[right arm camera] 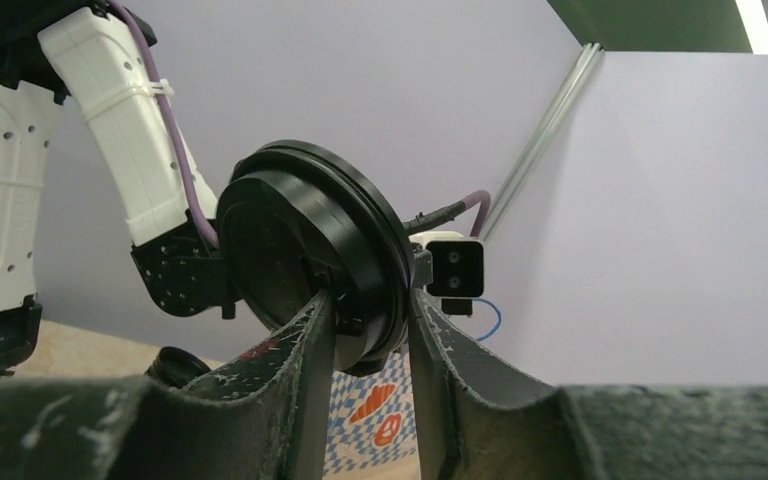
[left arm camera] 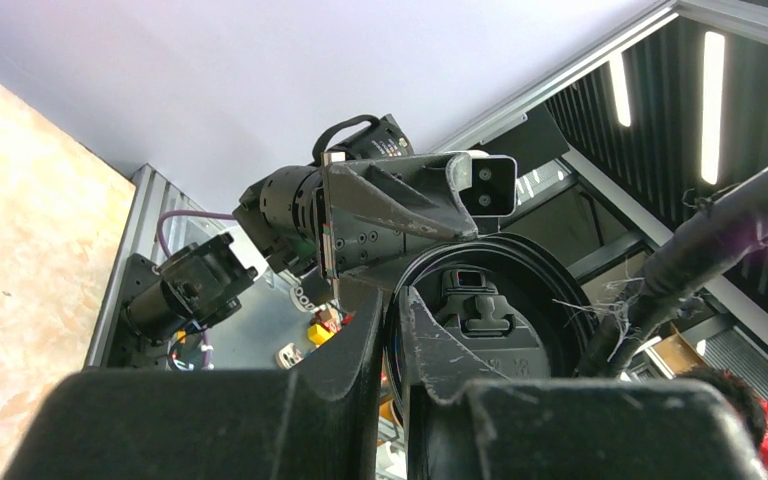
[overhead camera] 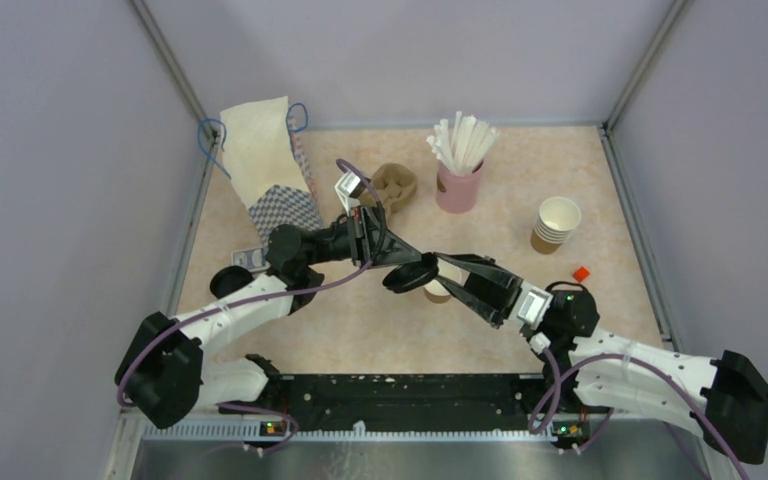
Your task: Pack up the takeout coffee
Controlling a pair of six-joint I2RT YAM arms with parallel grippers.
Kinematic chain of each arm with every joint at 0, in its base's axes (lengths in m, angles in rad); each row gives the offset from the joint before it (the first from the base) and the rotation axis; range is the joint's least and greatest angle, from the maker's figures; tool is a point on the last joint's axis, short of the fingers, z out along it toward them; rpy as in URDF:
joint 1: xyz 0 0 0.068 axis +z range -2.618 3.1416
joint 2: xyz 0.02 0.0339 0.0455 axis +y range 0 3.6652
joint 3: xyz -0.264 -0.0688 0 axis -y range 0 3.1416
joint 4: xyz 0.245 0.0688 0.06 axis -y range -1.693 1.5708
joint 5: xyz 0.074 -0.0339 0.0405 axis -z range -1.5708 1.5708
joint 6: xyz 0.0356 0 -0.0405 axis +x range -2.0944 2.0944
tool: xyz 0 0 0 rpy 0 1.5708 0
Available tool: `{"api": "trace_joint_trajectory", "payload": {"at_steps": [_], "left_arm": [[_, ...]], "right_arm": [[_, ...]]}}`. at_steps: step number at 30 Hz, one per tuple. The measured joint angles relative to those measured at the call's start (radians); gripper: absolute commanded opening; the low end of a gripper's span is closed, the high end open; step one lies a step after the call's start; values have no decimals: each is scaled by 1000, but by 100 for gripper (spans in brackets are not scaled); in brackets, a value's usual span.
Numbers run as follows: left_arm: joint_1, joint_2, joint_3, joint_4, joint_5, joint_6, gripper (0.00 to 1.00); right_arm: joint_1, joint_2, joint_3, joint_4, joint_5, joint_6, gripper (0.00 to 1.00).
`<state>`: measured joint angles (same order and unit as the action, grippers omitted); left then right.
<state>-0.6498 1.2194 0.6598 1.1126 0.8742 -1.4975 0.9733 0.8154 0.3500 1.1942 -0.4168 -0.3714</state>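
Two sets of fingers are clamped on one black lid (overhead camera: 410, 273) in the middle of the frame. Its rim is pinched by the left fingers (left arm camera: 358, 352) and by the right fingers (right arm camera: 305, 350), and it is held up on edge. The brown cup (overhead camera: 441, 291) is seen just beside it, uncovered and partly hidden by the right arm.

black lid (overhead camera: 410, 273) tilted, brown cup (overhead camera: 440, 291) beside

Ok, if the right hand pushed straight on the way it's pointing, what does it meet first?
The black lid, already pinched in the right hand. Right behind it is the left hand, seemingly gripping the same lid from the opposite side; depth is hard to judge.
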Motion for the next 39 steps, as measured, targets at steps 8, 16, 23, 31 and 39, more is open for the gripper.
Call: {"api": "trace_joint_trajectory", "payload": {"at_steps": [8,16,23,31,39], "left_arm": [[0,0,-1,-13,-5,5,16],[0,-1,-21,-22,-34,40,43],[0,-80,-22,-136,-124,196,72],[0,-285,40,-523,-437,591,75],[-8,-196,192,-884,-516,922,67]], "right_arm": [[0,0,0,2,16,8,0],[0,0,-3,2,53,43,0],[0,-108,-55,-72,118,95,0],[0,-396,-70,-499,337,280,0],[0,-421,106,-1171,588,580,0]]}}
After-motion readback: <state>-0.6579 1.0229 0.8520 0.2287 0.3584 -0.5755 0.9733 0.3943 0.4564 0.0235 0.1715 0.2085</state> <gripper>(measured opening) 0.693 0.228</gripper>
